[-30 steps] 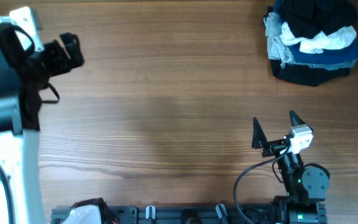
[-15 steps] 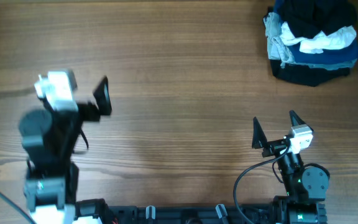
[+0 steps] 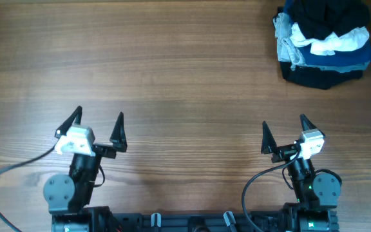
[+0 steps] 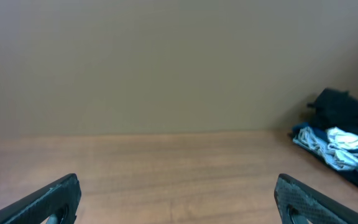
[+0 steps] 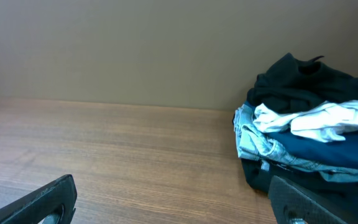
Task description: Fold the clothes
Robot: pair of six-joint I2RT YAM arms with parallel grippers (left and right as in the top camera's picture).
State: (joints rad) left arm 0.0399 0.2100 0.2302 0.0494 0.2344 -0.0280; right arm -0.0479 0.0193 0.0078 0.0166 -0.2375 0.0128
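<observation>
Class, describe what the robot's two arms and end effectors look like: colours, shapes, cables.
Both arms match. The left end effector and right end effector each have two black, pointed, triangular fingers on a white block. Below sit round grey joint housings; a thin black cable trails from each.

Legible markings: none. You have no text, label, brand, number or sign to read in any of the three views, neither on the pile of clothes (image 3: 324, 42) at 1 o'clock nor on the wooden table (image 3: 185, 77).
</observation>
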